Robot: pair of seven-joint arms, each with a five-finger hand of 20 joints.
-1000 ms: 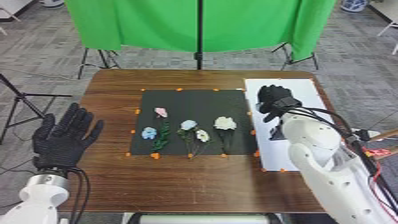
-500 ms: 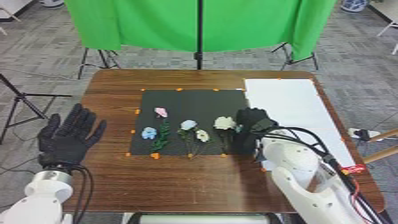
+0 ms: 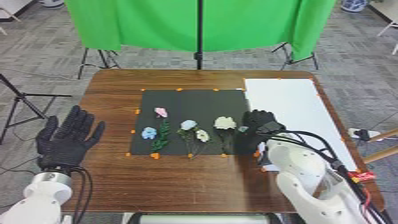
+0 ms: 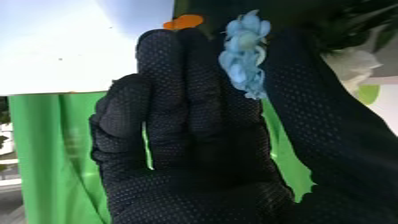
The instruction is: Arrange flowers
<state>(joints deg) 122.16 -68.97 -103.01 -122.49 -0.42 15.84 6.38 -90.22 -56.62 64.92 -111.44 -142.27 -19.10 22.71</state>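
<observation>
Held flower: one light-blue flower (image 4: 245, 52), lodged between the thumb and the neighbouring finger of my right robot hand (image 3: 258, 122); many small, smooth, rounded petals in a narrow, lumpy cluster.
Right robot hand, state: clamped on that flower, thumb to one side, fingers long and nearly straight, lying close together.
Right robot hand, position: at the right edge of the black mat (image 3: 180, 102), just beside the large white flower (image 3: 225, 123); whether it touches the mat, I cannot tell.
Right arm: white, rounded shells, slanting in from the bottom right corner; black cables looped near the wrist.
Glove: black fabric with a fine dotted texture, seen close in my wrist view.
Mat flowers, left to right: one blue bloom (image 3: 149, 133); one pink bloom (image 3: 161, 112) with a leafy green stem; one pale-blue bloom (image 3: 188, 125); one small cream bloom (image 3: 202, 135); then the large white one, ruffled.
White sheet: one, flat, long rectangle (image 3: 284, 102), right of the mat.
Markers: small orange patches (image 3: 155, 156) around mat and sheet.
Worktop: brown wood (image 3: 178, 187), visible grain, rounded corners.
Left robot hand: one (image 3: 67, 142), at the worktop's left side, fingers apart and extended, thumb out.
Backdrop: green cloth (image 3: 151, 30), hanging in soft folds beyond the worktop.
</observation>
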